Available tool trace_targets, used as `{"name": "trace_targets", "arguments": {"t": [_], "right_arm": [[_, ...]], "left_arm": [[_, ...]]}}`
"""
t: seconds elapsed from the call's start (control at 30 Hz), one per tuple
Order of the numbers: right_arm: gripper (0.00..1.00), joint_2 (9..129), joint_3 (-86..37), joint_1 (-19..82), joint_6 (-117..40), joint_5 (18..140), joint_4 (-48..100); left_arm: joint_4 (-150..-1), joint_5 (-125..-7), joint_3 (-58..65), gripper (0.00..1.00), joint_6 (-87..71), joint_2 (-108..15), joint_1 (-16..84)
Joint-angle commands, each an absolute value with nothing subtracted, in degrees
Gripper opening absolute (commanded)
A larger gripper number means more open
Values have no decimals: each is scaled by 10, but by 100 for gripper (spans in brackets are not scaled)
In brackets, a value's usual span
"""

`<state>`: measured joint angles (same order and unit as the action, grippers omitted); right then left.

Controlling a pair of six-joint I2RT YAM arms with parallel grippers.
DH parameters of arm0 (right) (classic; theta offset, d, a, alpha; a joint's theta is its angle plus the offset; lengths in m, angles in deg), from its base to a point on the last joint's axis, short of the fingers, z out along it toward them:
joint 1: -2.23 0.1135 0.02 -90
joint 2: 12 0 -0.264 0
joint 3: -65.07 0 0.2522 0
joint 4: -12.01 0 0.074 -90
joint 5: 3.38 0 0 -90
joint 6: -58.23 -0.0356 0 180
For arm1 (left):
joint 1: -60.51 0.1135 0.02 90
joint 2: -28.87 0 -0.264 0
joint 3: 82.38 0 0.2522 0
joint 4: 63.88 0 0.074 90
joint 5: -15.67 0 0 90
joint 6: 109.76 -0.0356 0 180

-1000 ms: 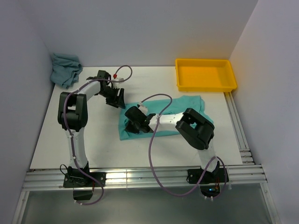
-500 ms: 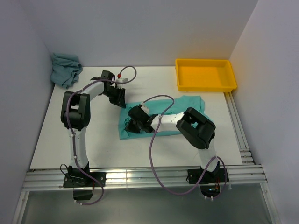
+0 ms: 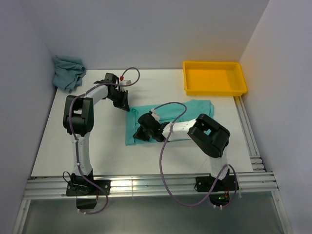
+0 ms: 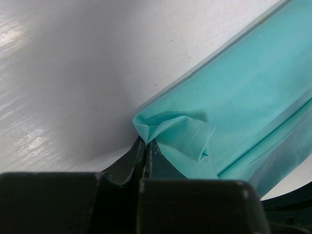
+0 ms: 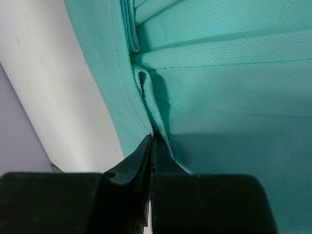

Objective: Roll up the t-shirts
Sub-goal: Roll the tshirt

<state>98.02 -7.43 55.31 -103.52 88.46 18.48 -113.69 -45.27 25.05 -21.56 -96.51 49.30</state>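
A shallow yellow tray (image 3: pixel 215 92) sits at the far right corner of a white table (image 3: pixel 102 146), close to the back wall. What look like slotted metal rails (image 3: pixel 146 187) run along the table's near edge and right side. Plain pale walls (image 3: pixel 156 29) enclose the left, back and right.

Middle of the mint-green t-shirt (image 3: pixel 199 107) under the right arm (image 3: pixel 181 127) (cropped in both wrist views)
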Motion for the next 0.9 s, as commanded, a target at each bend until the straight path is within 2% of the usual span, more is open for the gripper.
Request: {"name": "trace_targets", "arguments": {"t": [0.0, 0.17, 0.33, 0.47, 0.73, 0.87], "right_arm": [[0, 958, -68, 551, -1043, 883, 172], [1, 963, -106, 568, -1023, 919, 252], [16, 973, -162, 573, -991, 950, 332], [25, 973, -219, 576, -961, 987, 406], [33, 977, -305, 589, -932, 1052, 504], [34, 1015, -366, 597, -911, 1060, 531]], "left_arm": [[-1109, -500, 246, 0, -206, -960, 499], [-1109, -510, 244, 0, -204, -958, 499], [-1123, -532, 246, 0, -204, -959, 495], [-1127, -566, 244, 0, -202, -953, 490], [-1146, -601, 256, 0, -179, -950, 479], [-1153, -604, 260, 0, -176, -948, 474]]}}
